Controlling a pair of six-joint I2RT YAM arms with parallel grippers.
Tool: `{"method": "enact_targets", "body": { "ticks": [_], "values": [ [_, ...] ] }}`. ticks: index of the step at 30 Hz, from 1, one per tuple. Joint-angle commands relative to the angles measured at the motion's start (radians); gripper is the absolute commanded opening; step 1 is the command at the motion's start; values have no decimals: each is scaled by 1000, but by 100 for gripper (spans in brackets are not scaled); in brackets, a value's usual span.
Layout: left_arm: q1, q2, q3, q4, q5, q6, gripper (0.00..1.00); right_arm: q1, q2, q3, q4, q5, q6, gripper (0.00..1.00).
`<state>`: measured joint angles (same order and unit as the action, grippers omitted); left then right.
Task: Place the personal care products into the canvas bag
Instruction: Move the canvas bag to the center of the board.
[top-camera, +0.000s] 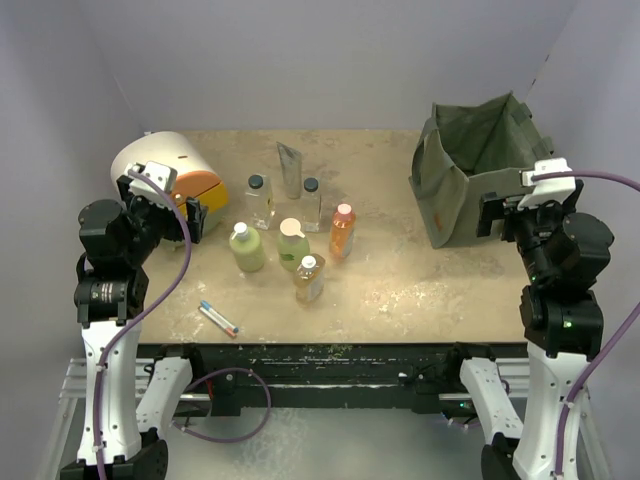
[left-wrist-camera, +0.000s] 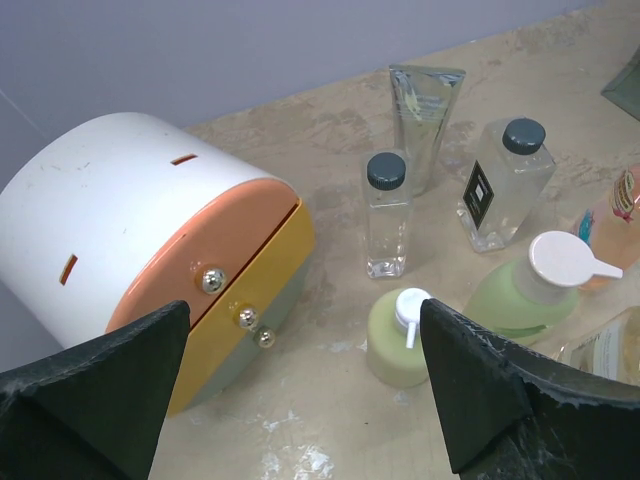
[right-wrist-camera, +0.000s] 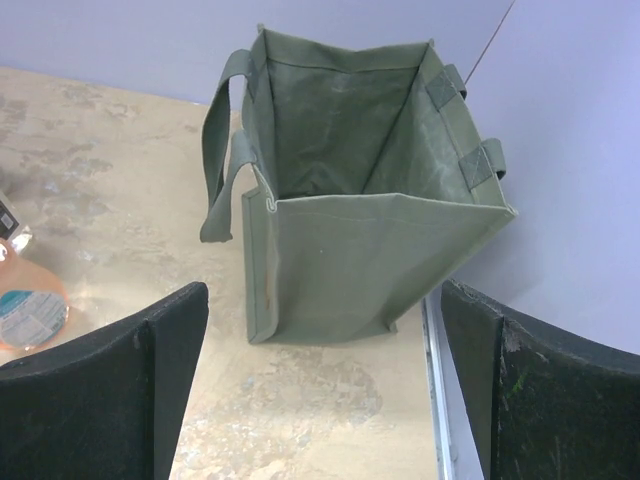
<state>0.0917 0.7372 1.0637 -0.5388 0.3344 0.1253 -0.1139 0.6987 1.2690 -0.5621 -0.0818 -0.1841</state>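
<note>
The products stand mid-table: a silver-grey tube (top-camera: 289, 168), two clear black-capped bottles (top-camera: 258, 200) (top-camera: 311, 203), two pale green bottles (top-camera: 247, 248) (top-camera: 293, 244), an orange bottle (top-camera: 342, 231) and an amber bottle (top-camera: 309, 278). The olive canvas bag (top-camera: 480, 170) stands open at the far right. My left gripper (top-camera: 190, 213) is open and empty, left of the bottles. In the left wrist view it (left-wrist-camera: 305, 335) faces the pump-top green bottle (left-wrist-camera: 400, 340). My right gripper (top-camera: 500, 212) is open and empty, just in front of the bag (right-wrist-camera: 350, 200).
A white and orange domed box (top-camera: 165, 180) sits at the far left, close beside my left gripper. A thin pen-like stick (top-camera: 218, 318) lies near the front edge. The table's right edge (right-wrist-camera: 432, 380) runs right beside the bag.
</note>
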Motion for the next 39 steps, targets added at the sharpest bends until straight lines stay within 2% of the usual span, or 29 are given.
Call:
{"method": "enact_targets", "body": {
  "ticks": [1,8,13,16,22,39],
  "values": [
    [10,-3,-8,71,35,22,99,-7,4,-1,66,-27,-10,100],
    [12,-1,-14,90,36,17,99,-9,13,-1,76,-47,-14,100],
    [13,-2,-12,100,35,16,99,-10,18,16,88,27,-21,100],
    [14,-2,-6,98,39,32,99,-10,34,44,79,-31,-53,100],
    [14,3,3,102,35,60,99,-10,163,133,4,-116,-84,100],
    [14,40,10,99,106,58,99,31,481,237,36,-105,-142,99]
  ]
}}
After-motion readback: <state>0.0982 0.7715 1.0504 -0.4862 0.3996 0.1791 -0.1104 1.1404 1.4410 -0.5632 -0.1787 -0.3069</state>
